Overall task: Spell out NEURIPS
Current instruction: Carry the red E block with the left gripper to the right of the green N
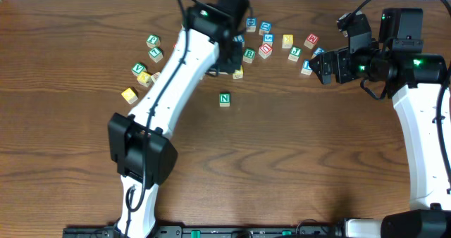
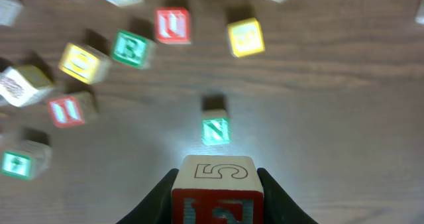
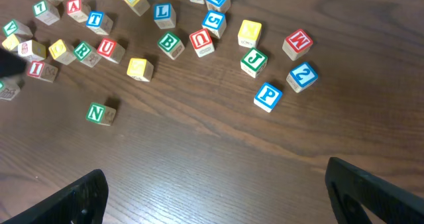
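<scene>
My left arm (image 1: 169, 79) reaches far up the middle. The left tool (image 2: 215, 192) pinches a block (image 2: 215, 174) between both fingers. My right arm (image 1: 421, 125) bends in from the side, and the right tool (image 3: 222, 194) hangs wide open over the desk (image 3: 218, 151).

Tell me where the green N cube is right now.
In the overhead view the green N cube sits alone near the table's middle, on the robot's side of the scattered cubes; its nearest neighbour is a yellow cube just beyond it.

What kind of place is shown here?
Likely a robotics lab workbench: two white robot arms, the left arm and the right arm, stand at a wooden table, with letter cubes scattered on it.
</scene>
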### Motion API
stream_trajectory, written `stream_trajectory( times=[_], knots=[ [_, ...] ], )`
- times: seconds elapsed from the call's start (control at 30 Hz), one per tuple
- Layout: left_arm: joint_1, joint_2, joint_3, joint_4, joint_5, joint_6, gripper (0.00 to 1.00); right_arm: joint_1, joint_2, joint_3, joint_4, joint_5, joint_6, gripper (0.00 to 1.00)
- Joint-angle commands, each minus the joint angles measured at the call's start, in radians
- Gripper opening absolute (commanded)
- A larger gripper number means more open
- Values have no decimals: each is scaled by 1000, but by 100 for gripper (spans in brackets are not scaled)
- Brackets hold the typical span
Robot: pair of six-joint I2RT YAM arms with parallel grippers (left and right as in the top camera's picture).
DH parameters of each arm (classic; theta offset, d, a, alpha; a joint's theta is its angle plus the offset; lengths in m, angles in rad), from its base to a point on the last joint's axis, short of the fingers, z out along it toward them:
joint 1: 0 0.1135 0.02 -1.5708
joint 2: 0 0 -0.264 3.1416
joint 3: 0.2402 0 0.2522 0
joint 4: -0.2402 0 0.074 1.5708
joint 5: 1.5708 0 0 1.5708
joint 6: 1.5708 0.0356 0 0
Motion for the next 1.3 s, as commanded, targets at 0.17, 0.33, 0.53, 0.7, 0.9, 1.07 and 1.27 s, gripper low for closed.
stream_trajectory(
  times=[0.17,0.33,0.53,0.7,0.9,1.07,1.27],
  knots=[
    [-68,-8,-165,53,-24,-144,29,-2,-1,21,0,-13,5,99],
    [-68,-8,-290,183,-23,-177,30,-2,-1,21,0,-13,5,99],
    [-68,-8,-417,365,-20,-180,30,-2,-1,21,0,-13,5,99],
    [-68,-2,-503,485,-20,-203,30,-2,-1,21,1,-13,5,99],
    [-79,-1,-519,532,-20,-203,30,-2,-1,21,0,-13,5,99],
    [-107,-1,-520,550,-21,-202,30,-2,-1,21,0,-13,5,99],
    [-129,27,-520,568,-24,-203,30,-2,-1,21,0,-13,5,99]
  ],
)
